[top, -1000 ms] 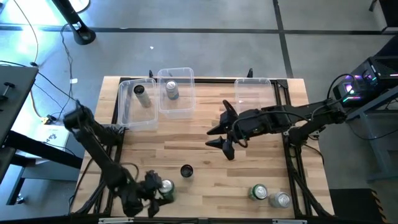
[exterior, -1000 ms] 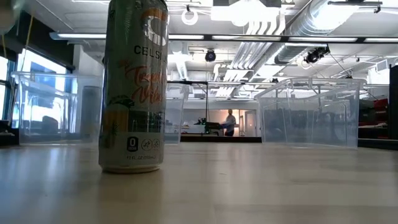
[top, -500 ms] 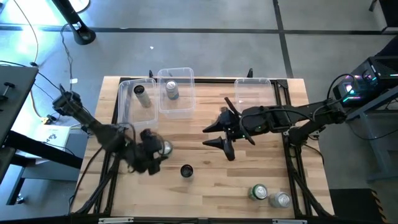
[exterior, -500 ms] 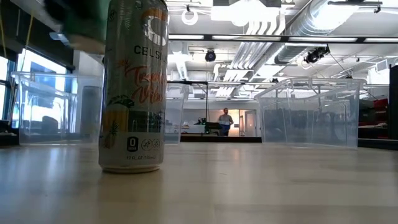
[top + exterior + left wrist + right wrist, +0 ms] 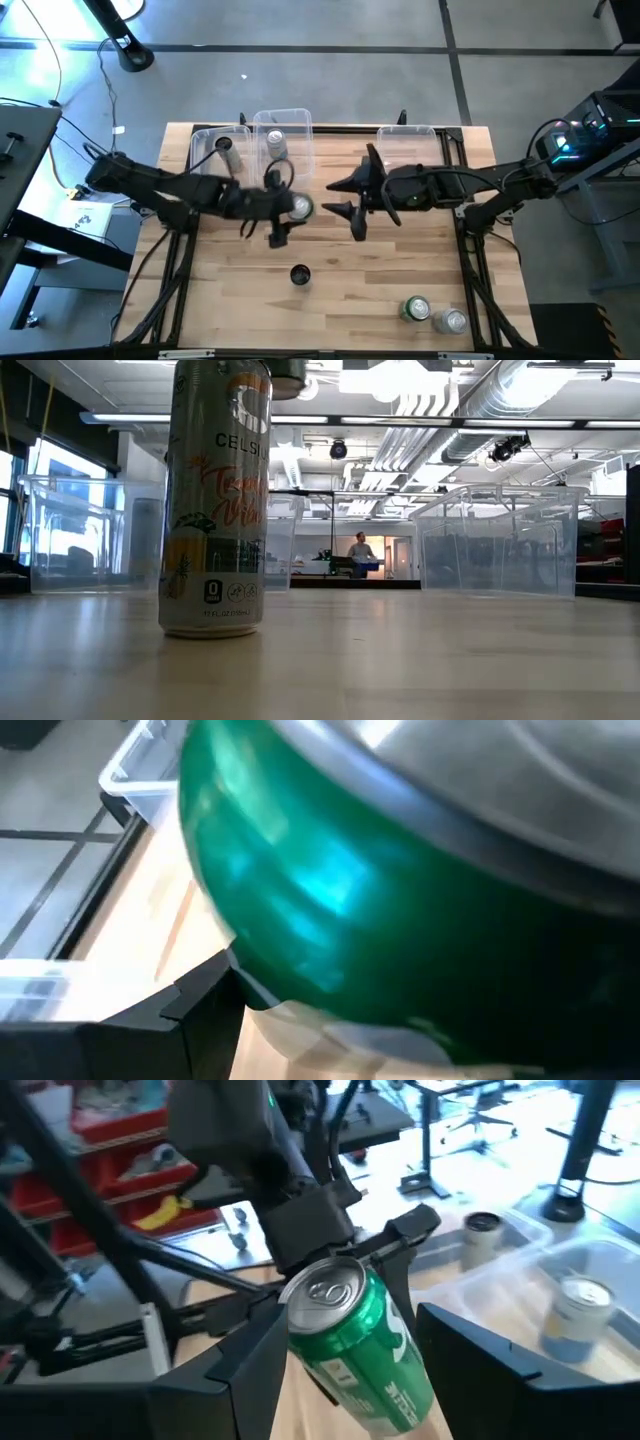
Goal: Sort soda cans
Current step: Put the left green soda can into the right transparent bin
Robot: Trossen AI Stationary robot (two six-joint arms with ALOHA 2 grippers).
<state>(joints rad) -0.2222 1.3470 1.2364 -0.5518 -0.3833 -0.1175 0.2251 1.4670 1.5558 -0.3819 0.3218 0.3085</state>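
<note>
Green can carried above the tabletop, between the two arms
Left pincer (image 5: 283,212) grips a green can (image 5: 299,208) beside three clear bins (image 5: 283,150); right pincer (image 5: 352,197) hangs open, empty, facing it; wooden tabletop (image 5: 330,300)

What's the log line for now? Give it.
left claw: holds green can | right claw: open, facing can | stage: likely mid-table handover

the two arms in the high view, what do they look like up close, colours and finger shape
Both arms are dark, near-black, jointed links with thin black cables looped along them. The left gripper and the right gripper each end in two flat, tapering black fingers. No markings show.
</note>
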